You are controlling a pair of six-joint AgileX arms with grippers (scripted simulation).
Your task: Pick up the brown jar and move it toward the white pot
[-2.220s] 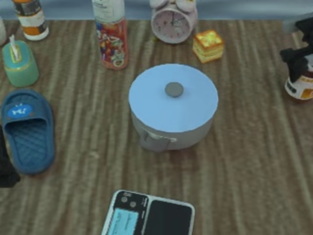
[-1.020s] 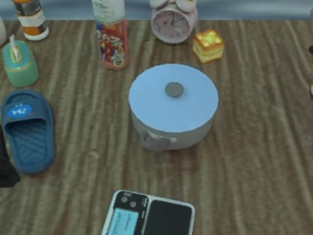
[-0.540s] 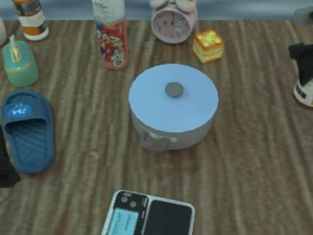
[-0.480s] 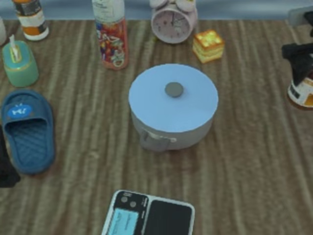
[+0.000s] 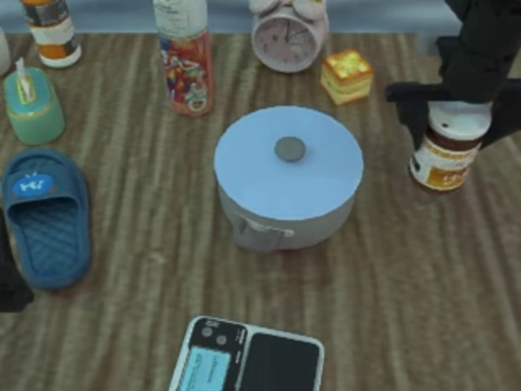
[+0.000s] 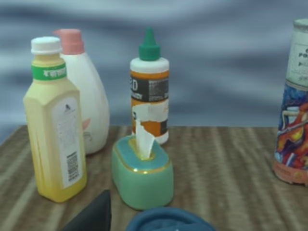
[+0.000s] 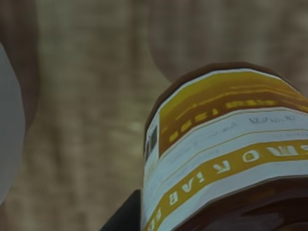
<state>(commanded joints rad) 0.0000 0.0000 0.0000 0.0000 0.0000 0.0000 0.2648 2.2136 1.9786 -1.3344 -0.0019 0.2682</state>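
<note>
The brown jar (image 5: 446, 153) has a white lid and a white and orange-yellow label. It hangs just right of the white pot (image 5: 288, 169), apart from it. My right gripper (image 5: 457, 111) is shut on the jar's upper part from above. In the right wrist view the jar (image 7: 226, 149) fills the lower right of the picture, one dark finger (image 7: 126, 215) lies against its side, and its round shadow falls on the table below. The pot's pale lid carries a small grey knob (image 5: 290, 149). My left gripper (image 5: 8, 281) is parked at the table's left edge, open.
An orange cake cube (image 5: 347, 76), pink alarm clock (image 5: 290, 34) and colourful can (image 5: 186, 69) stand behind the pot. A green tissue box (image 5: 32, 104) and blue slipper (image 5: 45, 216) lie at the left. A scale (image 5: 247, 358) sits at the front.
The right gripper with the jar has come in from the table's far right edge, leftward toward the pot. The left arm has not moved.
</note>
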